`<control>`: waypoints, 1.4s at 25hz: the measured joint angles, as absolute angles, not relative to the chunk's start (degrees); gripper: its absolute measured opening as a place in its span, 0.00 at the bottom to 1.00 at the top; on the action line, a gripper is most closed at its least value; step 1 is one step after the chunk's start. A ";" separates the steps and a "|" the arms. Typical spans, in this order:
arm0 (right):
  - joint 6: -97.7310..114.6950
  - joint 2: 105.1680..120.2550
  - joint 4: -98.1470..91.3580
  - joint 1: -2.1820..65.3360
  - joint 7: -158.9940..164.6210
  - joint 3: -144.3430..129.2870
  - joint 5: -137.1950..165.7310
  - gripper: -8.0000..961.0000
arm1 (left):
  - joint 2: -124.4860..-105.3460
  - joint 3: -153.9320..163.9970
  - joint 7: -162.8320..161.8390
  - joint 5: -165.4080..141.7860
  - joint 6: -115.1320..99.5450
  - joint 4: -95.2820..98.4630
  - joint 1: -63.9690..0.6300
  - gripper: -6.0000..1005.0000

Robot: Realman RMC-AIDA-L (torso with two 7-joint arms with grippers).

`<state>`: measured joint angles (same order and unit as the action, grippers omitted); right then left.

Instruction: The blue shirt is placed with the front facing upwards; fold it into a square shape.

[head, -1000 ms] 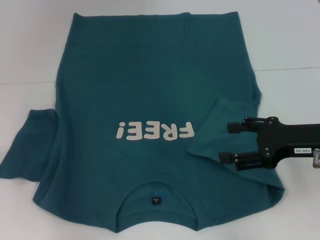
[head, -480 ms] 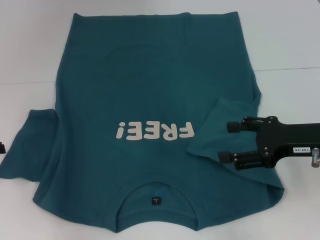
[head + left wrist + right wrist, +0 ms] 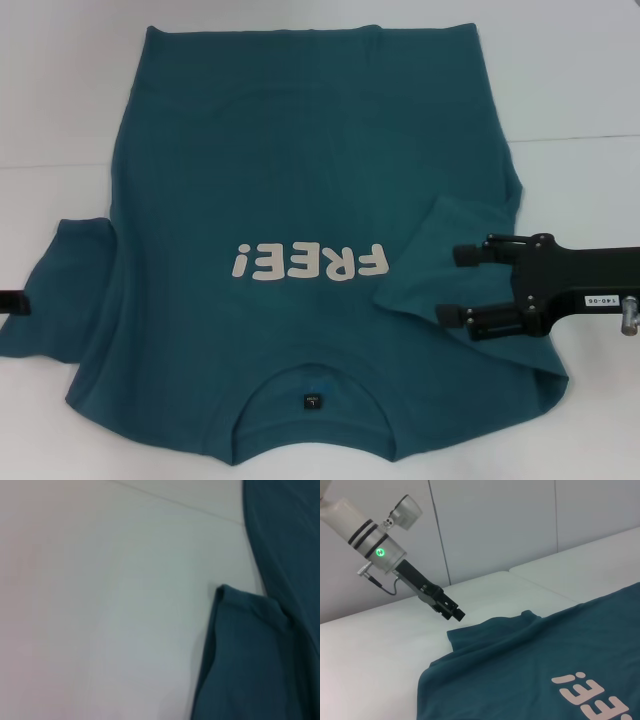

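Here, blue shirt [image 3: 300, 200] face up, right sleeve folded inward, right gripper [image 3: 458, 285] spread above it, left gripper [image 3: 454, 611] state unclear.

I read "FREE!" in white on the shirt [image 3: 300, 200], upside down to me; the right arm's sticker [image 3: 597, 301] is too small to read.

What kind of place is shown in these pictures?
Probably a robot test lab, not a home. The blue shirt lies on a plain white table before bare pale wall panels, with the left gripper and the open right gripper at its sleeves.
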<state>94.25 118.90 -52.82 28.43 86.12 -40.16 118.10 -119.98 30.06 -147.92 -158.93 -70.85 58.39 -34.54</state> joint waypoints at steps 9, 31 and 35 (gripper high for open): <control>94.10 119.16 -52.73 28.38 85.79 -40.17 118.21 0.99 | -120.05 30.08 -148.42 -159.09 -71.09 57.87 -34.30 0.86; 93.51 119.27 -52.73 28.21 85.81 -40.61 118.31 0.99 | -120.32 30.13 -149.31 -160.57 -69.97 56.24 -33.89 0.86; 93.45 119.27 -52.73 28.28 85.76 -40.61 118.30 0.99 | -120.32 30.33 -149.31 -160.58 -69.82 56.23 -34.04 0.86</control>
